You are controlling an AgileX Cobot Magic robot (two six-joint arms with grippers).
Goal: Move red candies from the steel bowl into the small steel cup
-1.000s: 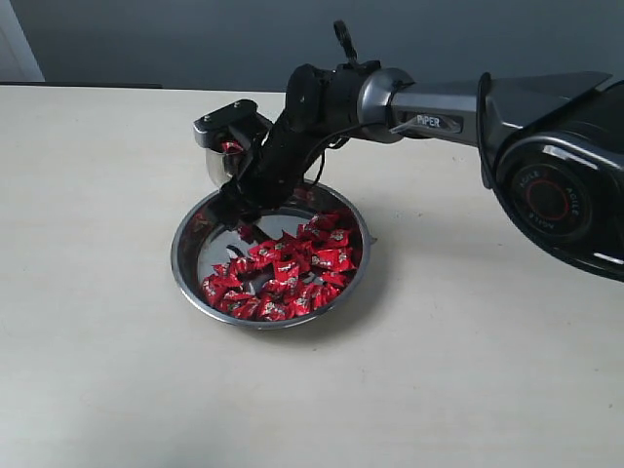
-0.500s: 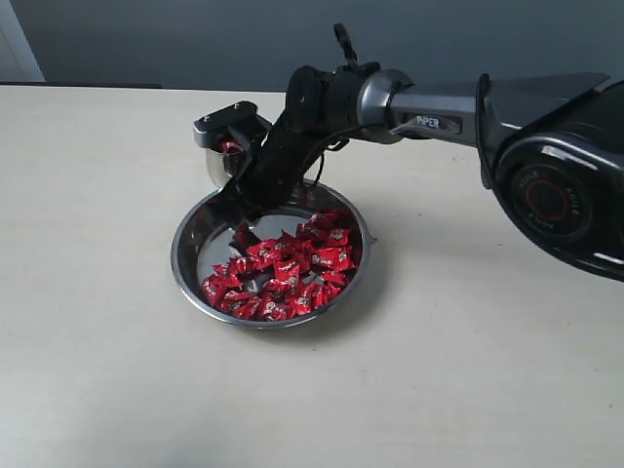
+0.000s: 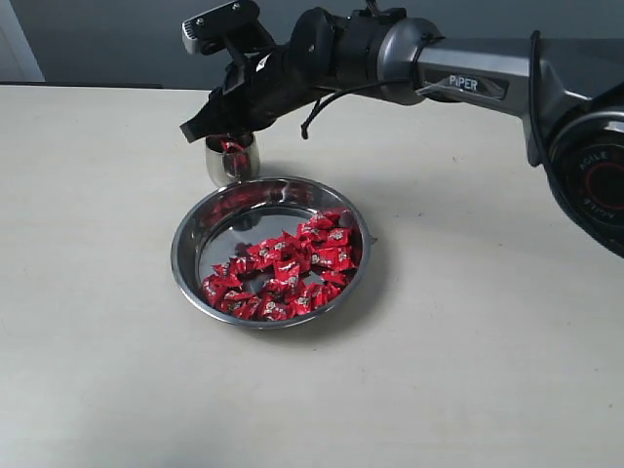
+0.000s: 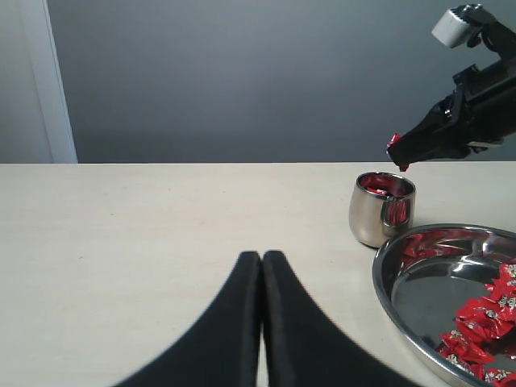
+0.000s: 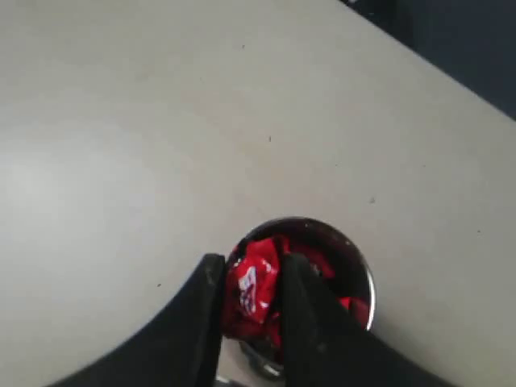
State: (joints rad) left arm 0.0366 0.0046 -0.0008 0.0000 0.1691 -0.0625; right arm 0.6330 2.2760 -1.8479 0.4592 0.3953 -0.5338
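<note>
Between the fingers of the right gripper (image 5: 251, 264) is one red candy (image 5: 251, 289), crinkled wrapper with a white mark showing. The jaws are closed partway and pinch it from both sides. The held candy hangs right above the mouth of the small steel cup (image 3: 231, 164), and in the left wrist view it sits clear of the rim. More red wrappers lie inside the cup. The cup stands upright on the table (image 3: 468, 370), just beside the far-left rim of the steel bowl (image 3: 183, 249) in the exterior view; can't tell if they touch. The bowl holds the rest of the red candies (image 3: 288, 268), heaped toward its near and right side, with bare metal nearest the cup. The right arm reaches in from the right, past the bowl's far edge. The left gripper (image 4: 262, 258) is high over the table, well apart from the cup, with fingers pressed together and holding nothing.
</note>
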